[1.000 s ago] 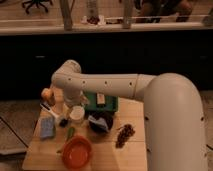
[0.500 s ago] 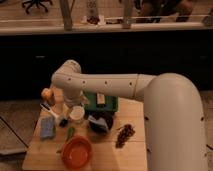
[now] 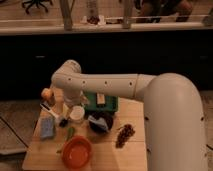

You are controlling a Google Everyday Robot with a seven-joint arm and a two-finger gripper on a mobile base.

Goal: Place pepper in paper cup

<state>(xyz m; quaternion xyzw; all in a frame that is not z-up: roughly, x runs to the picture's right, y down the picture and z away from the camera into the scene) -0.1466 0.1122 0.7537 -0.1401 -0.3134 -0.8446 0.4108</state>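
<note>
The small green pepper (image 3: 70,133) lies on the wooden table (image 3: 107,152), just above the rim of the orange bowl (image 3: 76,151). Right behind the pepper stands the white paper cup (image 3: 77,114). My arm bends at the elbow and comes down over the table's back left. Its gripper (image 3: 68,108) hangs beside the cup's left edge, above and behind the pepper. It stands open, with nothing in it.
A dark bowl (image 3: 100,123) sits right of the cup, with a green tray (image 3: 103,103) behind it. A dark red bunch (image 3: 125,134) lies at right. A blue sponge (image 3: 47,128), a white-handled tool (image 3: 50,110) and a yellow-orange fruit (image 3: 47,94) occupy the left side.
</note>
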